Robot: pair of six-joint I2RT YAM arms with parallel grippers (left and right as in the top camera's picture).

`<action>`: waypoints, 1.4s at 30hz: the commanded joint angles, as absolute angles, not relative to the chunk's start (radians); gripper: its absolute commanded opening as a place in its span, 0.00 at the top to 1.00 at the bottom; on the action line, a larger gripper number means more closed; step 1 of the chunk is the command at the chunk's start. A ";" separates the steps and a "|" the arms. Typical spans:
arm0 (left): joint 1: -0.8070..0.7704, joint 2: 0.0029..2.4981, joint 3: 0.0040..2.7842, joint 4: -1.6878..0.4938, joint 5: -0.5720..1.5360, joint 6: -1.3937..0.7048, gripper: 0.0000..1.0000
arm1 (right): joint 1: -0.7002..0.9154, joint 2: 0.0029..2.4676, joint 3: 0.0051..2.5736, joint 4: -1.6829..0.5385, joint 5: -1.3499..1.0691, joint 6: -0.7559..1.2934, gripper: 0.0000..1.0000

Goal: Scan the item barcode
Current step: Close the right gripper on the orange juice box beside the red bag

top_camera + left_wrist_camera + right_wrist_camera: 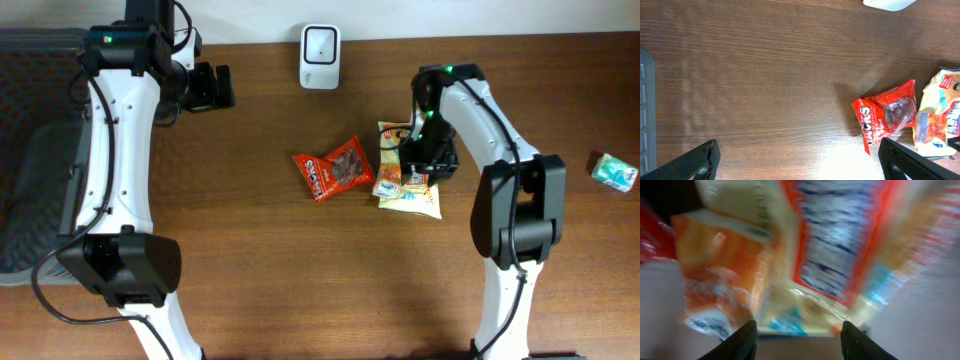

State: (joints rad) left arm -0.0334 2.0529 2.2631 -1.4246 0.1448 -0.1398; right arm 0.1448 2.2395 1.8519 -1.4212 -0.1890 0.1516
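Overhead view: right jaws sit over the yellow snack packets [412, 203] at mid-desk [260, 260]. The red packet [333, 168] lies just left of them, the scanner [320, 43] beyond at the far edge, and open wood lies on the near side. Right wrist view, blurred: jaws apart, packets directly beneath, contact cannot be told. Left jaws are wide apart, empty, over bare wood.

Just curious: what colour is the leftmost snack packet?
The packet is red; left wrist view shows it best.
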 commanded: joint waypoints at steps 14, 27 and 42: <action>-0.036 2.045 2.272 -1.423 0.141 -0.149 0.01 | 0.310 2.217 1.808 -1.122 -0.545 0.123 0.55; -0.036 2.045 2.272 -1.423 0.141 -0.149 0.01 | 0.521 2.219 1.800 -0.784 -0.519 0.351 0.48; -0.038 2.045 2.272 -1.423 0.141 -0.149 0.01 | 0.330 2.215 1.951 -1.174 -0.463 0.242 0.46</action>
State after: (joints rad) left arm -0.0334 2.0529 2.2631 -1.4250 0.1444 -0.1398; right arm 0.3401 2.2356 1.9579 -1.1477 -0.4721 0.3202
